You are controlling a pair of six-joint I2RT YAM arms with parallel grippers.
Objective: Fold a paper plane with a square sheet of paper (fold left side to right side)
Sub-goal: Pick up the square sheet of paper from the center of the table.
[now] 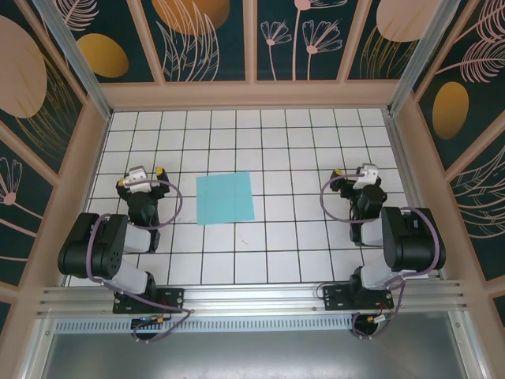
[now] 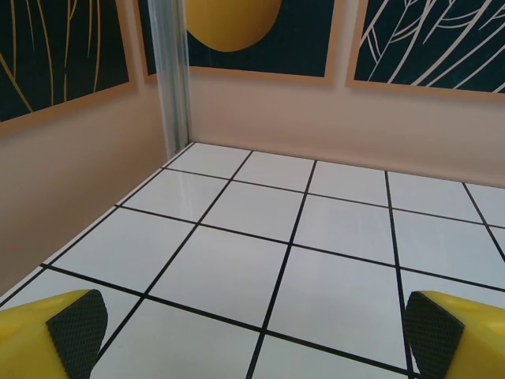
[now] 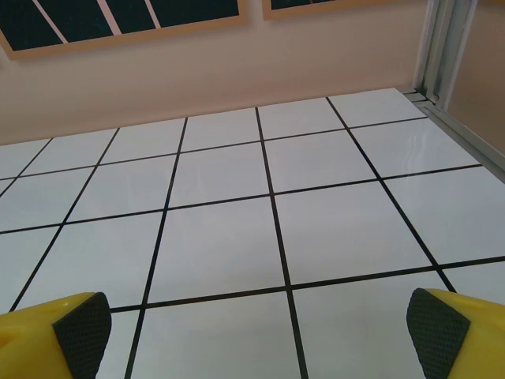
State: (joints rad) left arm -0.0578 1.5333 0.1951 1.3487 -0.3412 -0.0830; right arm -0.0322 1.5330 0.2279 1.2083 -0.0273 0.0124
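Your square sheet of paper (image 1: 226,198) lies flat on the tabletop, a thin, matte, turquoise-blue piece with clean straight edges and sharp corners. It sits slightly askew to the grid lines beneath it. From above no fold stands up from it, and whether a faint crease runs through it you cannot tell. It rests between the two arms, closer to your left one and a little left of the table's middle, touching neither gripper.

The table (image 1: 292,237) is smooth and white with a slight gloss, ruled into square tiles by thin black lines.

Your left gripper (image 1: 142,175) stands just left of the sheet, apart from it. In the left wrist view the left gripper (image 2: 256,332) has its jaws spread wide with nothing between them. Its yellow fingers carry dark pads (image 2: 77,328) with a fine diamond-knurled rubbery texture.

Your right gripper (image 1: 353,174) is well apart from the sheet, over on the right side. In the right wrist view the right gripper (image 3: 260,332) is likewise fully spread and empty, showing the same black textured pads (image 3: 434,335) on yellow plastic.

Purple cables loop round both black arms. Peach-coloured walls (image 2: 316,126) enclose the table, topped with dark teal panels printed with leaf and flower shapes, and a brushed aluminium post (image 2: 170,79) stands in the corner.
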